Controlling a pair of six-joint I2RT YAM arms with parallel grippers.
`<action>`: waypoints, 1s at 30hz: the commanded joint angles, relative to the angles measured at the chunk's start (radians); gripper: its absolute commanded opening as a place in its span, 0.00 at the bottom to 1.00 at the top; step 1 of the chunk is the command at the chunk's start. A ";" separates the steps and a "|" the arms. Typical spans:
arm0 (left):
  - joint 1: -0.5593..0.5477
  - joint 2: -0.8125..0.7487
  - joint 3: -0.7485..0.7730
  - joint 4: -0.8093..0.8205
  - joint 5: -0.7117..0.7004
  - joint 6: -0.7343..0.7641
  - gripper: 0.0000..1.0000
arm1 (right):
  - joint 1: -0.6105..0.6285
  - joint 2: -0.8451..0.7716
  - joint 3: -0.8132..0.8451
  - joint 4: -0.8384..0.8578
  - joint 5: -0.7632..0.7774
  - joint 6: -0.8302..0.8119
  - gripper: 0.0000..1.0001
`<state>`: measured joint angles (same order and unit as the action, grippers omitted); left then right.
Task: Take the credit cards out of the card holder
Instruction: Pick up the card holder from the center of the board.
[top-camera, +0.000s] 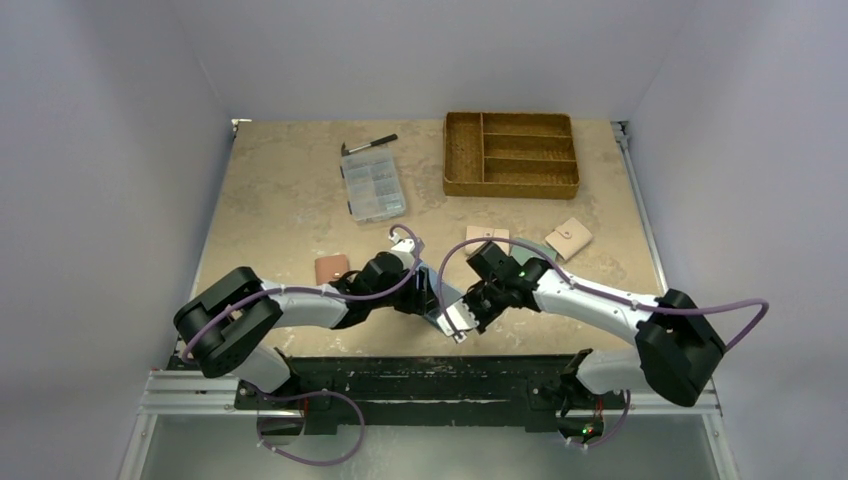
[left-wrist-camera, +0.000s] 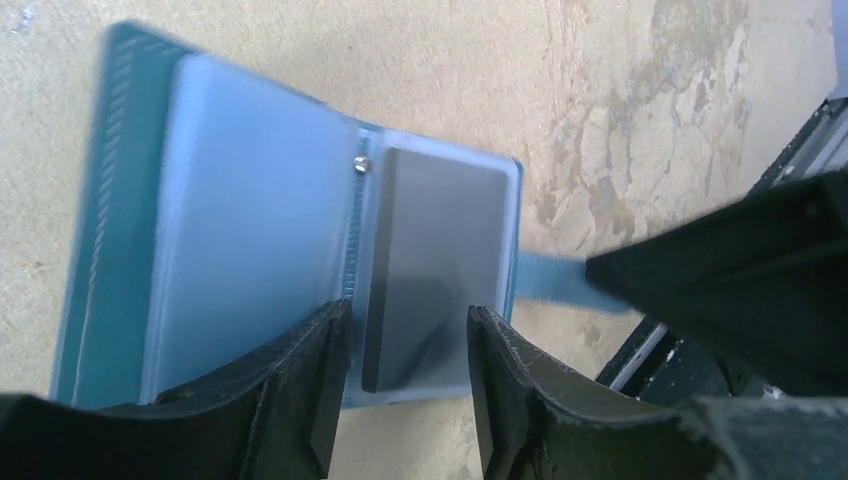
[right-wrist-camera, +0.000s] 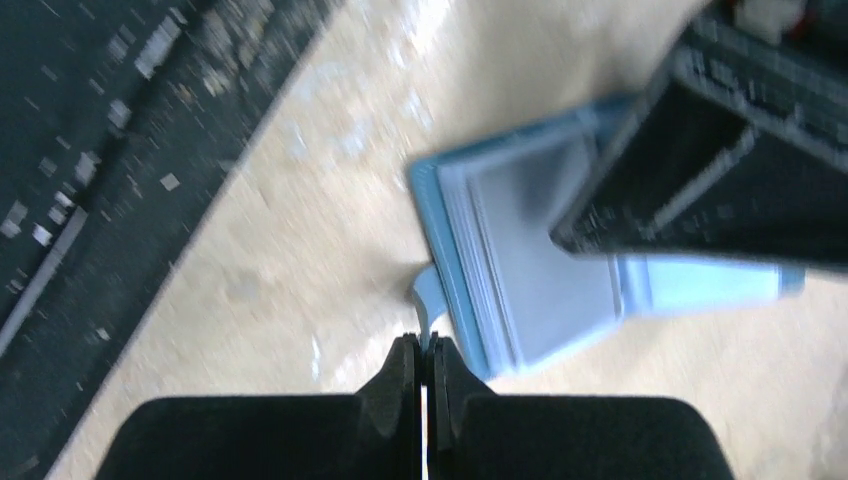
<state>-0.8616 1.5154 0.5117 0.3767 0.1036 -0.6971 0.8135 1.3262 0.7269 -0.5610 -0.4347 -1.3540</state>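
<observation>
Down by the table's (top-camera: 290, 200) front edge, beside the black rail (right-wrist-camera: 120, 120), the card holder (left-wrist-camera: 105, 220) is lying unfolded, with bare tabletop stretching away above it. The right gripper (right-wrist-camera: 424, 345) is clenching its snap tab (right-wrist-camera: 425, 295). The left gripper (left-wrist-camera: 408, 315) is hovering, fingers parted, over a grey card (left-wrist-camera: 440, 250) in the right-hand sleeve. Blur is smearing the sleeves, so the left sleeve's contents are staying unreadable.
</observation>
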 joint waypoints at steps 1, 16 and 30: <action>0.004 0.023 -0.012 -0.018 0.057 -0.001 0.52 | -0.056 -0.041 -0.009 0.034 0.153 -0.007 0.00; -0.016 0.127 0.119 -0.100 -0.041 -0.111 0.62 | -0.188 -0.143 0.044 0.042 -0.159 0.255 0.47; -0.052 0.147 0.075 0.020 -0.067 -0.187 0.60 | -0.418 0.211 0.226 0.137 -0.292 1.147 0.30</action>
<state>-0.9001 1.6245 0.6228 0.3923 0.0635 -0.8558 0.4309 1.4528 0.9241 -0.4244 -0.6899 -0.4683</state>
